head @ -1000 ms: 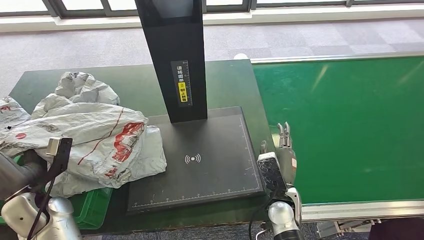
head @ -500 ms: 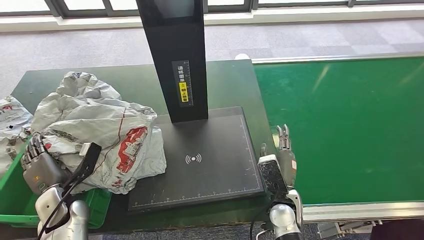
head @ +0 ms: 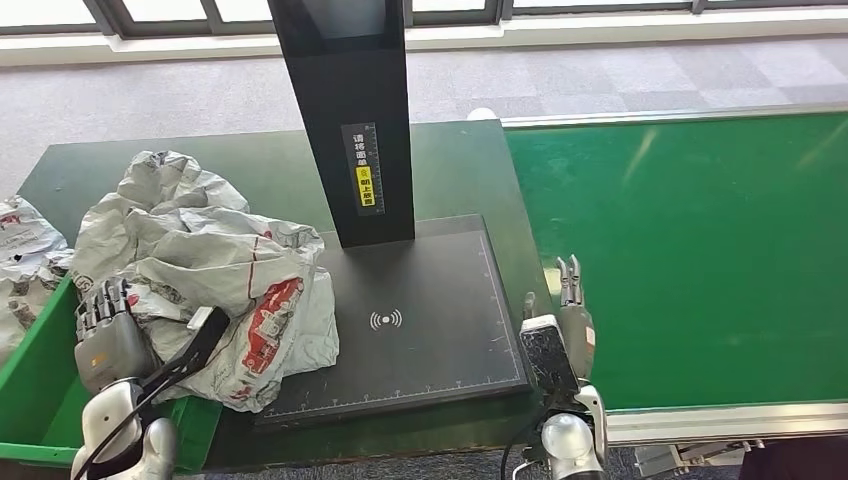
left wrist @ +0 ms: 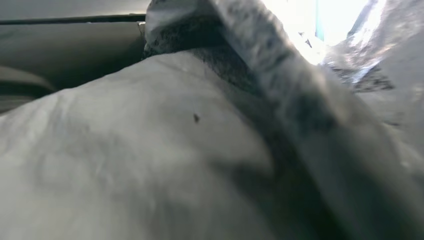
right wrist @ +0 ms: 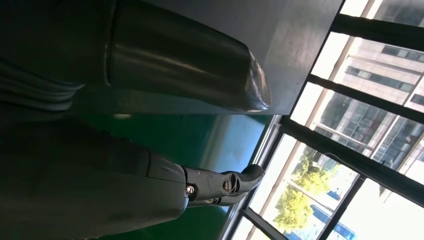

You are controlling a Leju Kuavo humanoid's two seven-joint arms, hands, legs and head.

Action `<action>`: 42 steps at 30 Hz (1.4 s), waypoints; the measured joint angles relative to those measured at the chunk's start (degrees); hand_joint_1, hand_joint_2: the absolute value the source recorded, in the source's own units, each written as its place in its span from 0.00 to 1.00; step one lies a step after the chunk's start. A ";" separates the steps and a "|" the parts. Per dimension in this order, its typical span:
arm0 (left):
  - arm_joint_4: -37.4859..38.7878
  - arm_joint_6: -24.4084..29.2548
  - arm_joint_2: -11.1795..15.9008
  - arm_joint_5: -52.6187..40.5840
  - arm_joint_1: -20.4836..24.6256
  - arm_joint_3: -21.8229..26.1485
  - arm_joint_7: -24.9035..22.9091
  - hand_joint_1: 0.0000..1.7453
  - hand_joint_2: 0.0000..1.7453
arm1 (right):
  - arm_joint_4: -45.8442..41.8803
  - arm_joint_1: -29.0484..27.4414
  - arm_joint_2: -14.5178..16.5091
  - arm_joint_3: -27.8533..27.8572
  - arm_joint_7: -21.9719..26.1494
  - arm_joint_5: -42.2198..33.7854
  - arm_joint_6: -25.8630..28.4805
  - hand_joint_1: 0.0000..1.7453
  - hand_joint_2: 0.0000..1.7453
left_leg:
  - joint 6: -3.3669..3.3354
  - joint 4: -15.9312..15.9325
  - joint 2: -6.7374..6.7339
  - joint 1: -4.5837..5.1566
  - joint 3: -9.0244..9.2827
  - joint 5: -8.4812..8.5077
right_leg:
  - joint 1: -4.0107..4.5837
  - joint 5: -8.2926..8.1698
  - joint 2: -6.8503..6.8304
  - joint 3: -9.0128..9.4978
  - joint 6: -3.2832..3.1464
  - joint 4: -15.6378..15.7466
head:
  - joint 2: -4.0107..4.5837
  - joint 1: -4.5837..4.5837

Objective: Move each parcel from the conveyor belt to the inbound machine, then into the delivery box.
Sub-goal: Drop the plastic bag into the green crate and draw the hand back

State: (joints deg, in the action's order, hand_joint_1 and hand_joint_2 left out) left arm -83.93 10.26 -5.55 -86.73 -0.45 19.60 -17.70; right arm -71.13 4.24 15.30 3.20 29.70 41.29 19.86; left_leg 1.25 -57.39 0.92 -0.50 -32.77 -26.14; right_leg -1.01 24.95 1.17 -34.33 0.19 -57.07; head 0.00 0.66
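Note:
A crumpled grey-white parcel (head: pixel 215 270) with red print lies on the dark table, its right part overlapping the left edge of the inbound machine's black plate (head: pixel 430 310). My left hand (head: pixel 103 335) stands at the parcel's near-left edge with its fingers (head: pixel 100 303) straight and apart, gripping nothing. The left wrist view looks closely at the parcel's grey plastic (left wrist: pixel 150 150). My right hand (head: pixel 570 310) hangs flat between the plate and the green conveyor belt (head: pixel 700 240), its fingers (right wrist: pixel 225 185) extended and holding nothing. No parcel lies on the belt.
The machine's black column (head: pixel 345 110) rises from the back of the plate. A green delivery box (head: pixel 35 400) sits at the lower left, partly under the parcel. Another grey parcel (head: pixel 20 255) lies at the far left. Grey floor and windows lie beyond.
My left hand has come down and moved right, and it now stands upright at the parcel's near edge. The parcel has bunched up. The right hand has barely moved.

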 joint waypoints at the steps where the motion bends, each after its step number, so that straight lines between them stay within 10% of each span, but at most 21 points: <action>1: -1.54 -0.12 -0.19 0.00 -1.38 -0.72 -0.34 0.00 1.00 | -0.22 -0.36 -0.01 0.23 -0.02 -0.06 0.08 0.00 0.00 | -0.02 0.00 -0.01 0.01 0.00 -0.05 | -0.01 0.04 0.01 0.00 0.02 0.01 | 0.00 0.00; 21: -19.72 10.55 4.33 0.00 -17.05 -13.42 -13.43 0.00 1.00 | -2.98 -3.32 -0.07 3.23 -0.17 -0.26 0.46 0.00 0.00 | -0.22 -0.04 0.06 0.02 -0.02 -0.33 | 0.02 0.32 -0.07 0.12 0.24 0.11 | 0.00 0.00; 26: -24.08 26.34 -0.79 1.21 -18.21 -8.94 4.38 0.00 1.00 | -2.88 -3.30 -0.07 3.64 0.28 -0.33 1.23 0.00 0.00 | -0.23 -0.05 0.08 0.01 -0.05 -0.33 | 0.01 0.33 -0.10 0.14 0.24 0.11 | 0.00 0.01; 31: -33.99 29.77 -8.75 16.81 -15.62 0.88 22.18 0.00 1.00 | -1.71 -2.69 -0.04 3.64 0.40 -0.68 2.64 0.00 0.00 | -0.24 -0.08 0.08 0.02 -0.12 -0.36 | 0.01 0.32 -0.12 0.17 0.25 0.11 | 0.00 0.02; 42: -42.97 29.85 -12.91 21.00 -12.96 9.64 25.40 0.00 1.00 | -0.45 -1.89 0.02 3.64 0.27 -0.97 2.98 0.00 0.00 | -0.20 -0.08 0.14 0.01 -0.04 -0.33 | 0.14 0.33 -0.22 0.22 0.22 0.10 | 0.00 0.01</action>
State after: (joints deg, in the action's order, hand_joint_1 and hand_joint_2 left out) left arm -126.90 40.11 -18.46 -65.73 -13.41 29.23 7.70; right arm -71.59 2.34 15.32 6.84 29.97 40.33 22.84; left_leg 1.04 -57.47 1.06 -0.49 -32.81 -26.46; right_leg -0.86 25.29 0.95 -34.10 0.41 -56.98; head 0.00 0.67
